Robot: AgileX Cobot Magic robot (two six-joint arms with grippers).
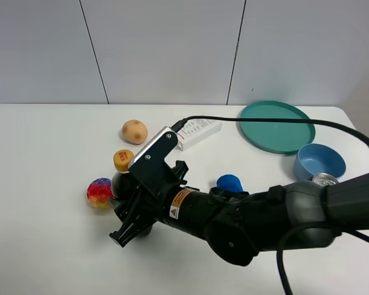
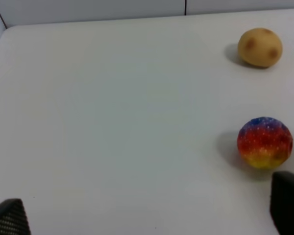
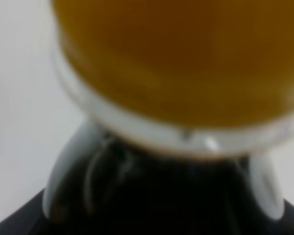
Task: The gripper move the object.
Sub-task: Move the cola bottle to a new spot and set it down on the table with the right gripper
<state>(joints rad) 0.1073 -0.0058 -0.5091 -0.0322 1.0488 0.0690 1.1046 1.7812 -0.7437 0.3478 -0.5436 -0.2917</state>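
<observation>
The cola bottle [image 1: 122, 163] stands left of centre on the white table [image 1: 43, 246]. Only its yellow cap and dark shoulder show; the rest is hidden behind my right gripper [image 1: 131, 215]. That gripper has reached across from the right, and its black jaws sit around the bottle's body. In the right wrist view the bottle [image 3: 161, 196] fills the frame, yellow cap above the dark shoulder. My left gripper [image 2: 147, 215] is open and empty, with its fingertips [image 2: 286, 205] high over bare table. The left arm does not show in the high view.
A rainbow ball [image 1: 99, 192] [image 2: 264, 142] lies just left of the bottle. A potato [image 1: 134, 131] [image 2: 259, 47] lies behind it. Also on the table: a white box [image 1: 198, 132], a teal plate [image 1: 277, 126], a blue bowl [image 1: 320, 161], a soda can [image 1: 325, 180] and a blue object [image 1: 229, 183].
</observation>
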